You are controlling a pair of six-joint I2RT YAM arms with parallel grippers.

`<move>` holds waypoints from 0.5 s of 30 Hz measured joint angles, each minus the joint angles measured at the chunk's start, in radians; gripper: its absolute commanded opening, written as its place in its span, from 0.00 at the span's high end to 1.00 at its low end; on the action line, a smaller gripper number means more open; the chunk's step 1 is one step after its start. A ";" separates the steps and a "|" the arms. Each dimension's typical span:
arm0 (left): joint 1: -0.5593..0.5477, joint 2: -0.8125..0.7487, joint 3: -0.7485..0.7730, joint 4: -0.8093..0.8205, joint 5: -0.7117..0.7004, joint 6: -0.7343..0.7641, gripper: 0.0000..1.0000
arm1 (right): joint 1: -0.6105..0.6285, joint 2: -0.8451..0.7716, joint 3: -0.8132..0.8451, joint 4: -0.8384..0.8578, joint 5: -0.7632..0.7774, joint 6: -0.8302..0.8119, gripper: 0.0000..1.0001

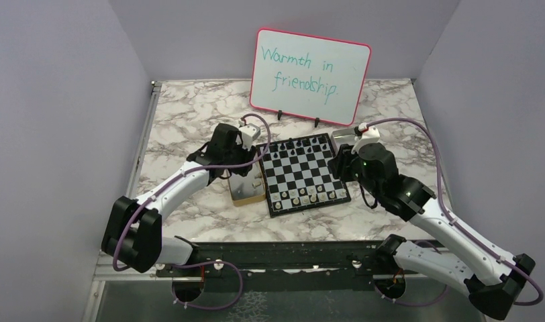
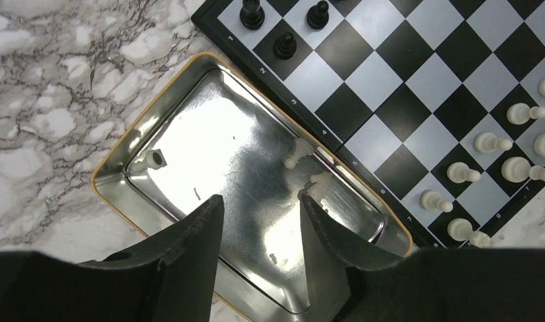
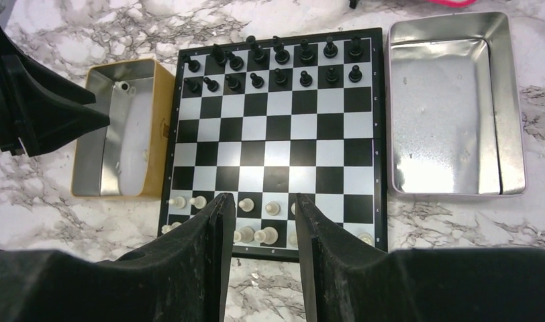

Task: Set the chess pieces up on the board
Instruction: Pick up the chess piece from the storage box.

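Note:
The board [image 1: 303, 176] lies mid-table. Black chess pieces [image 3: 276, 64] fill its two far rows. Cream chess pieces [image 3: 256, 221] stand in its two near rows, partly hidden by my fingers. My left gripper [image 2: 260, 198] is open and hangs over the tan-rimmed tin box [image 2: 122, 161], left of the board. Two small cream pieces lie inside the box by the board-side wall, just beyond my right fingertip [image 2: 305, 198]. My right gripper [image 3: 262, 198] is open and empty above the board's near edge. In the top view it [image 1: 341, 166] is at the board's right side.
A silver metal tray [image 3: 458, 107] sits right of the board. The tan box [image 3: 119, 127] shows a small cream chess piece in its far corner. A pink-framed whiteboard [image 1: 310, 75] stands at the back. Grey walls close both sides of the marble table [image 1: 189, 114].

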 measured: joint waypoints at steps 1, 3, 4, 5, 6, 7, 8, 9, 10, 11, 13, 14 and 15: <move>0.000 0.000 0.000 0.008 0.011 0.021 0.54 | 0.000 -0.005 0.000 0.000 0.000 -0.004 0.56; 0.000 -0.003 -0.008 0.040 0.045 0.073 0.54 | 0.000 -0.013 0.000 0.000 0.000 -0.010 0.56; 0.000 -0.006 -0.013 0.048 0.071 0.104 0.54 | 0.000 -0.016 0.000 0.000 0.000 -0.012 0.56; 0.000 -0.008 -0.020 0.055 0.103 0.141 0.55 | 0.000 -0.020 0.000 0.000 0.000 -0.014 0.56; 0.003 -0.008 -0.024 0.060 0.130 0.171 0.56 | 0.000 -0.024 0.000 0.000 -0.001 -0.018 0.56; 0.003 -0.008 -0.029 0.064 0.153 0.202 0.58 | 0.000 -0.026 0.000 0.000 -0.001 -0.021 0.56; 0.004 -0.008 -0.035 0.070 0.170 0.227 0.58 | 0.000 -0.029 0.000 0.000 0.000 -0.025 0.56; 0.004 -0.008 -0.041 0.079 0.184 0.254 0.59 | 0.000 -0.031 0.000 0.000 0.000 -0.027 0.56; 0.004 -0.008 -0.048 0.091 0.203 0.284 0.59 | 0.000 -0.032 0.000 0.000 0.000 -0.029 0.56; 0.004 -0.008 -0.055 0.100 0.221 0.312 0.58 | 0.000 -0.034 0.000 -0.002 0.000 -0.029 0.56; 0.004 -0.008 -0.071 0.117 0.266 0.381 0.58 | 0.000 -0.041 0.000 -0.006 0.000 -0.032 0.56; 0.005 -0.010 -0.079 0.127 0.282 0.411 0.58 | 0.000 -0.046 0.000 -0.011 0.000 -0.032 0.56; 0.007 -0.013 -0.093 0.138 0.300 0.452 0.58 | 0.000 -0.053 0.000 -0.015 0.000 -0.035 0.56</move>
